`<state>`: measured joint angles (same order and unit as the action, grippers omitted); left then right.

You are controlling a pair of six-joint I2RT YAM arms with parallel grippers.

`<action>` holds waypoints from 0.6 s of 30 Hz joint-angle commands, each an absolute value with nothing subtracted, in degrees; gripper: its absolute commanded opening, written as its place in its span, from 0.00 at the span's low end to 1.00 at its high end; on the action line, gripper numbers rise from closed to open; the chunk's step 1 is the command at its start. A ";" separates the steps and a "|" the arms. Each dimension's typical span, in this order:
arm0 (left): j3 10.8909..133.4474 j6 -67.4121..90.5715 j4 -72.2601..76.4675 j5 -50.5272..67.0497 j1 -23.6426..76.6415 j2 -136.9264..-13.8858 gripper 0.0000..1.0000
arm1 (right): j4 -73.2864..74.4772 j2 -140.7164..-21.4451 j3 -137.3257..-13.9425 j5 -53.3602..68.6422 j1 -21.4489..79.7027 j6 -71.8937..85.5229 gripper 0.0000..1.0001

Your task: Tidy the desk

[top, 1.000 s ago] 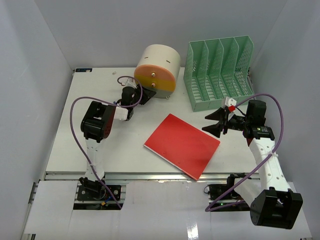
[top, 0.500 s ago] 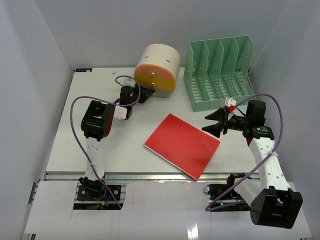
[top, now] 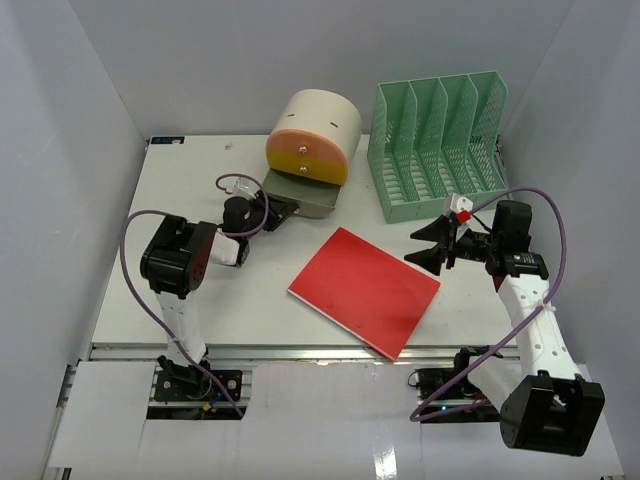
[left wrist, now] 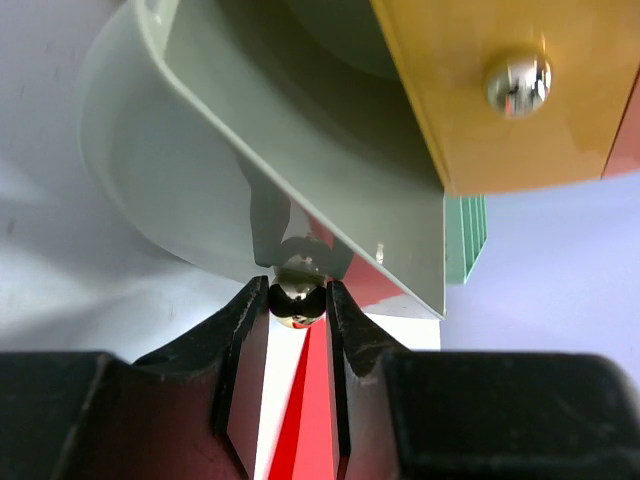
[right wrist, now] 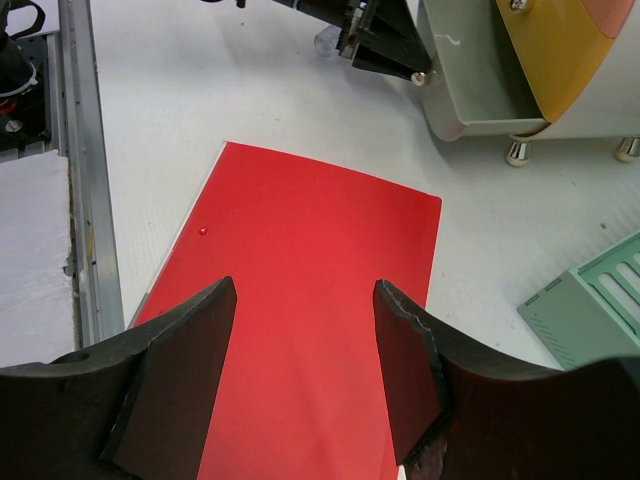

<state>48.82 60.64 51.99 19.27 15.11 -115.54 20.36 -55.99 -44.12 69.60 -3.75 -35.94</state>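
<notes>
**Student:** Where is the table, and what does it carry?

**Tutor:** The white table fills the middle of the top view. Its metal rail runs along the 6 o'clock edge, just beyond the two arm bases. A cream drum cabinet with an orange-yellow front stands at 12 o'clock. A green file rack stands at 2 o'clock. A red folder lies flat just right of centre, turned corner-on to the rail.

**Student:** What does the left pincer hold?

**Tutor:** It is clamped on a small shiny knob, with one finger on each side. The knob belongs to a grey drawer, which stands partly out of the cabinet's base toward 6 o'clock. A second knob of the same kind shows on the orange front above the drawer.

**Student:** And the right pincer?

**Tutor:** Its fingers are spread apart and hold nothing. In the top view it sits at 3 o'clock of the folder, near that corner, pointing toward 9 o'clock. The right wrist view shows the red sheet between and below the fingers.

**Student:** Do the items touch one another?

**Tutor:** The folder lies apart from both the drawer and the rack. The rack stands near the cabinet, at its 3 o'clock, with a gap between them.
</notes>
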 commanded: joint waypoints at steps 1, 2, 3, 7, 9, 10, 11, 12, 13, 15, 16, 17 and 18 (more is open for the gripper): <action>44.12 57.89 53.13 21.08 14.89 -109.25 0.21 | 18.72 -56.22 -43.68 70.31 -4.10 -35.79 0.64; 44.08 57.57 52.05 21.40 14.85 -108.97 0.26 | 18.72 -56.25 -43.66 70.31 -4.13 -35.86 0.64; 44.59 57.25 49.82 22.10 14.85 -108.89 0.36 | 18.72 -56.27 -43.59 70.31 -4.14 -35.86 0.64; 49.09 54.40 42.77 23.62 14.52 -108.36 0.69 | 18.81 -56.57 -43.51 70.02 -4.45 -36.01 0.64; 50.23 52.87 40.19 23.78 14.14 -107.40 0.75 | 18.90 -56.62 -43.42 69.85 -4.61 -36.14 0.64; 50.81 52.08 38.87 23.67 13.87 -106.72 0.77 | 18.90 -56.67 -43.42 69.80 -4.72 -36.20 0.64; 51.04 50.52 36.34 23.39 13.42 -105.26 0.78 | 18.83 -56.69 -43.42 69.79 -4.81 -36.21 0.64; 51.19 49.28 34.41 22.68 13.09 -104.03 0.78 | 18.87 -56.69 -43.42 69.72 -4.96 -36.21 0.64; 51.36 48.05 32.54 22.05 12.83 -102.93 0.79 | 18.84 -56.69 -43.42 69.70 -5.01 -36.21 0.64; 51.02 44.25 27.18 20.39 12.19 -98.39 0.79 | 18.81 -56.69 -43.42 69.70 -5.17 -36.21 0.64; 50.64 42.97 25.58 19.09 12.07 -96.85 0.79 | 18.81 -56.69 -43.42 69.70 -5.18 -36.21 0.64; 50.51 41.64 22.74 17.62 11.92 -95.16 0.81 | 18.78 -56.66 -43.42 69.67 -5.19 -36.21 0.64; 50.62 40.16 18.69 16.08 11.70 -93.19 0.83 | 18.72 -56.60 -43.42 69.61 -5.19 -36.21 0.64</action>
